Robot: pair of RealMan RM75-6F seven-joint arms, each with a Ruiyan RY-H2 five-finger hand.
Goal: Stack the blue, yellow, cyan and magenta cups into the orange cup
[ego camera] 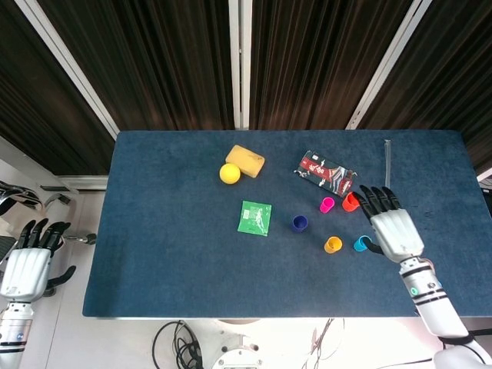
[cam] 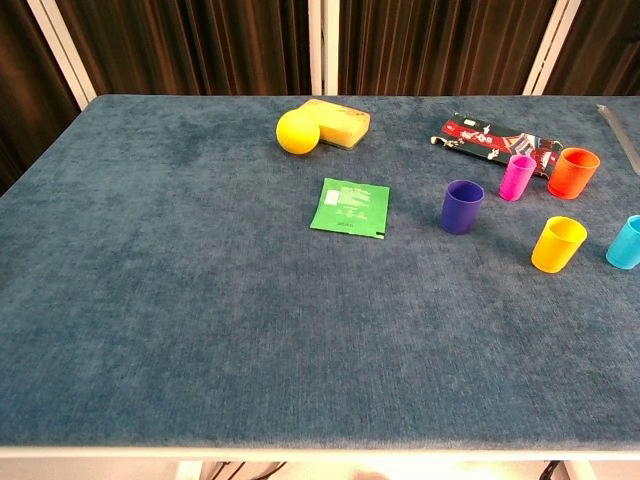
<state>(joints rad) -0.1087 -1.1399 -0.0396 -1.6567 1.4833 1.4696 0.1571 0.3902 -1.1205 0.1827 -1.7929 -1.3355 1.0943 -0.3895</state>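
Note:
Five small cups stand upright at the table's right. The orange cup (ego camera: 350,202) (cam: 573,172) is furthest back, the magenta cup (ego camera: 327,204) (cam: 517,177) just left of it. The blue cup (ego camera: 299,223) (cam: 462,206) stands further left; the yellow cup (ego camera: 332,245) (cam: 558,243) and cyan cup (ego camera: 360,244) (cam: 627,242) are nearest. My right hand (ego camera: 390,224) hovers open, fingers spread, right beside the cyan and orange cups, partly covering both in the head view. My left hand (ego camera: 29,260) hangs open off the table's left edge. Neither hand shows in the chest view.
A yellow ball (ego camera: 229,174) and a tan sponge (ego camera: 245,161) lie at the back middle. A green packet (ego camera: 254,217) lies flat left of the blue cup. A dark snack packet (ego camera: 325,172) sits behind the cups. A clear ruler-like strip (ego camera: 387,166) lies at the back right.

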